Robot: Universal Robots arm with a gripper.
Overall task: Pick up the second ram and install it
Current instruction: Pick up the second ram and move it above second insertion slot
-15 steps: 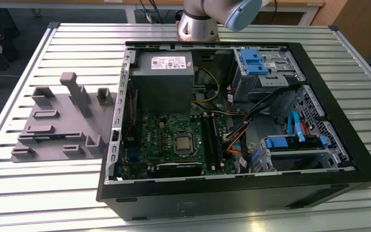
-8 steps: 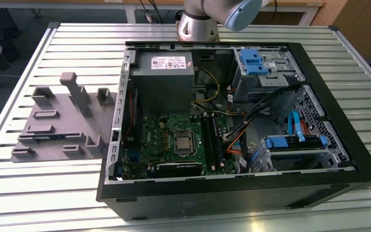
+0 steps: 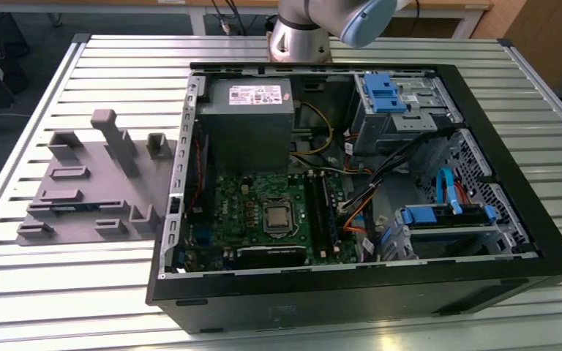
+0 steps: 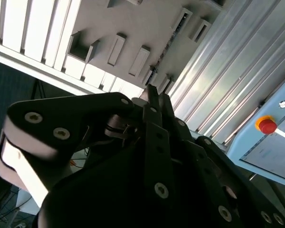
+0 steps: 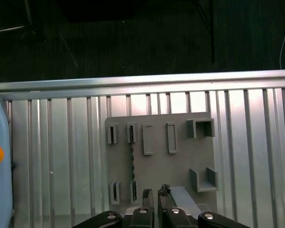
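- The gripper (image 5: 155,192) is being held over the grey fixture (image 3: 96,208). Its jaws are being kept slightly apart, with nothing between them.
- The second ram (image 5: 132,156) is being carried on edge by one pair of fixture slots. In the first wrist view it is being seen as a thin dark line bridging the two slots. The neighbouring pair of slots is being left empty.
- The gripper is being kept near the ram's line but apart from it. No contact is being made.
- In the exterior view the fixture is being kept on the slatted desk (image 3: 66,285) at 9 o'clock of the open computer case (image 3: 359,292). The arm base (image 3: 298,40) is being seen at 12 o'clock of the case. The green motherboard (image 3: 237,197) is being housed toward 7 o'clock inside it.
- Progress is being judged as early: the stick is not yet being lifted from its holder.

Handling (judgement):
- The stick is being rated as light, stiff and thin.
- It is also being rated as fragile along the contact edge and at the chips.
- A hold across the two flat faces, near mid-length and on the upper edge, is being favoured, so that tilt is being limited.
- Squeezing force is being thought of as best kept low.
- The board faces are being expected to be fairly smooth, so slip under a weak off-centre pinch is being considered a risk.
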